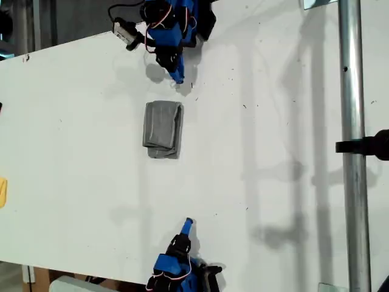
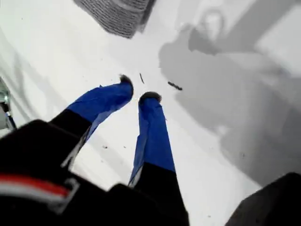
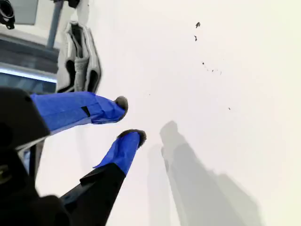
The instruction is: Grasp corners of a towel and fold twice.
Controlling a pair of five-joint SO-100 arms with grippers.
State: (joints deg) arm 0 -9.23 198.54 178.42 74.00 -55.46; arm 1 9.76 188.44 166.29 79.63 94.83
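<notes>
The towel (image 1: 163,129) lies folded into a narrow grey rectangle on the white table (image 1: 73,152), left of centre in the exterior view, with a lower layer sticking out from under the top one. Its near end (image 2: 117,14) shows in the first wrist view, a short way beyond my first gripper (image 2: 137,88). That gripper (image 1: 177,76) hangs just past the towel's far end, at the top of the exterior view, slightly open and holding nothing. My second gripper (image 1: 188,224), at the bottom edge of the exterior view, is well clear of the towel. In the second wrist view it (image 3: 128,120) is slightly open and empty.
A metal pole (image 1: 352,146) with a black clamp (image 1: 371,145) runs down the exterior view's right side. A yellow object (image 1: 2,191) sits at that view's left edge. Small dark specks (image 2: 174,85) dot the table near my first gripper. A grey-and-white object (image 3: 77,56) that I cannot identify shows in the second wrist view.
</notes>
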